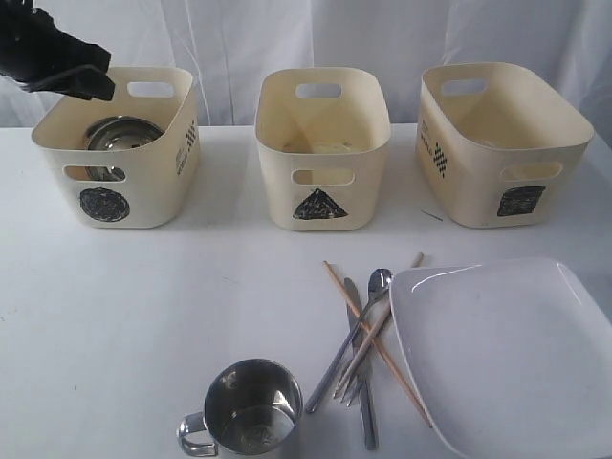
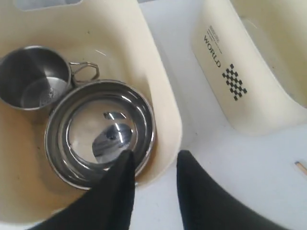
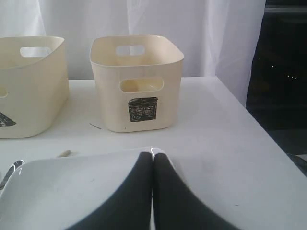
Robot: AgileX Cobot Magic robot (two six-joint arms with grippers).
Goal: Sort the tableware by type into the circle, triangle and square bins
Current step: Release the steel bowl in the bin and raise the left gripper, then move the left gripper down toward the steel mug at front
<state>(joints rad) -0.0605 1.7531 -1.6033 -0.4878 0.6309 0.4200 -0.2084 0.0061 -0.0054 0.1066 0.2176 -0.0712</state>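
Left gripper (image 2: 154, 162) hangs released and empty over the far-left circle bin (image 1: 143, 196). Right gripper (image 3: 153, 156) is clenched over the plate (image 3: 57, 191).

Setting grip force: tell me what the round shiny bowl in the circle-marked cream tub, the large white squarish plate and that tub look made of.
Round shiny bowl: metal, likely stainless steel, polished; mirror-like reflections.
Large white squarish plate: probably glazed ceramic, possibly melamine; smooth with soft sheen.
Circle-marked cream tub: plastic, matte; thin moulded walls, rounded cut-out handles.
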